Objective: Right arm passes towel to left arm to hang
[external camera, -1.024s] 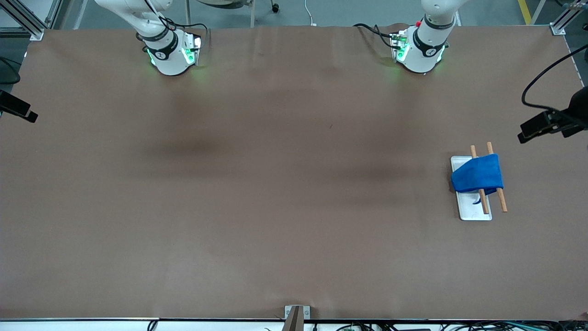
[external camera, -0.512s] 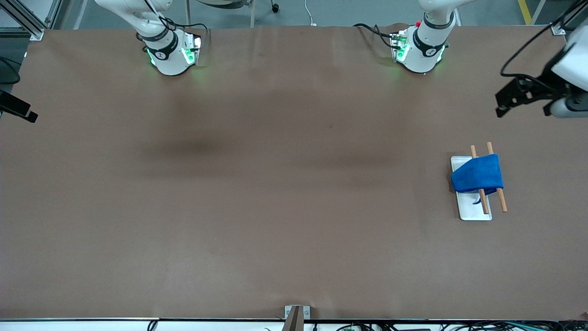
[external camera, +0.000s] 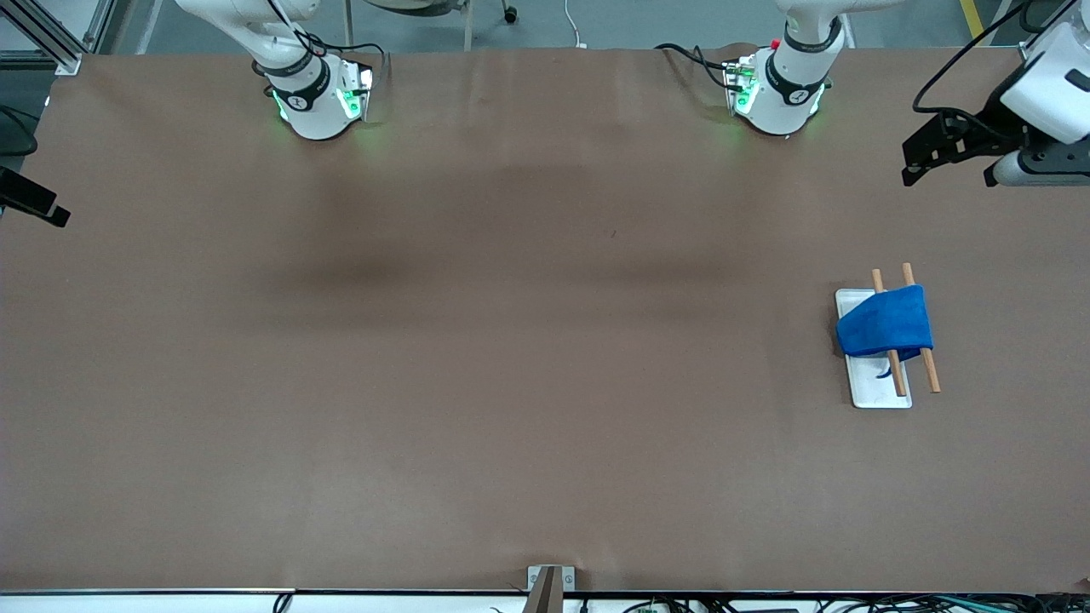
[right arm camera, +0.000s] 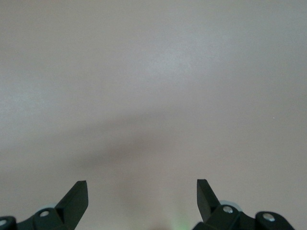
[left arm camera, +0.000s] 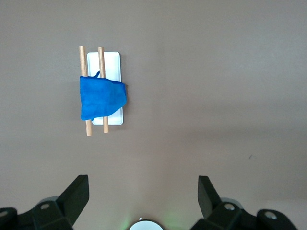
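The bright blue towel (external camera: 886, 321) hangs draped over two wooden rods (external camera: 932, 375) of a small rack on a white base plate (external camera: 877, 393), near the left arm's end of the table. It also shows in the left wrist view (left arm camera: 101, 98). My left gripper (external camera: 928, 155) is open and empty, up in the air over bare table between the rack and the left arm's base, well apart from the towel; its fingers stand wide in the left wrist view (left arm camera: 142, 191). My right gripper (right arm camera: 142, 191) is open and empty over bare table; it waits at the right arm's end (external camera: 34, 206).
The brown table (external camera: 511, 340) is bare apart from the rack. The left arm's base (external camera: 779, 89) and the right arm's base (external camera: 315, 98) stand along the table edge farthest from the front camera. A small metal bracket (external camera: 549, 583) sits at the nearest edge.
My left gripper has lifted and drawn away from the rack toward the bases' edge of the table. The towel stays on the rods. The right arm has not moved.
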Controlling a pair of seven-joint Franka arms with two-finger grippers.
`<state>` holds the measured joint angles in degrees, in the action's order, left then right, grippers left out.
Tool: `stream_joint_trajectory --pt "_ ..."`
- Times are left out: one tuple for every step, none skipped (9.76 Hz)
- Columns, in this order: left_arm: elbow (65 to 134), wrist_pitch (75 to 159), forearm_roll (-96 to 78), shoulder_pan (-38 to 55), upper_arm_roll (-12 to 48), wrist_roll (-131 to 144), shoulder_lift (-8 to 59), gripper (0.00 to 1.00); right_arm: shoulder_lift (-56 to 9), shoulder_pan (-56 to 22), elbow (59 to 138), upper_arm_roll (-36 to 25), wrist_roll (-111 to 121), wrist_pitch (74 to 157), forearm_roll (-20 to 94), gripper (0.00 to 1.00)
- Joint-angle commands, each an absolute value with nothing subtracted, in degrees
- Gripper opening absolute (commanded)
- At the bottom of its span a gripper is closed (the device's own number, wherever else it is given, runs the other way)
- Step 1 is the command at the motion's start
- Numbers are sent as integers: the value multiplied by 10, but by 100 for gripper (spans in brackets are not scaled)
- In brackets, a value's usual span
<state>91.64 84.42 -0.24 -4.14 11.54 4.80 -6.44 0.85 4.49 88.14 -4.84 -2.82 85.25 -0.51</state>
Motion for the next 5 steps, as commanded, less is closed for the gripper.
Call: stream_joint_trajectory --pt "941 854 -4 -36 106 42 -72 100 9 45 877 -47 -30 846 -17 100" --pt "922 848 -6 -40 106 41 -61 100 9 45 877 -47 -30 846 -17 100" --pt "915 847 -5 -40 106 44 -55 100 10 45 877 -47 -30 846 -17 100" --pt "913 847 -4 -38 108 44 -53 100 9 45 877 -47 -30 846 -17 100" --pt "913 846 -4 -38 109 47 -53 100 9 45 877 -47 -30 846 -16 100"
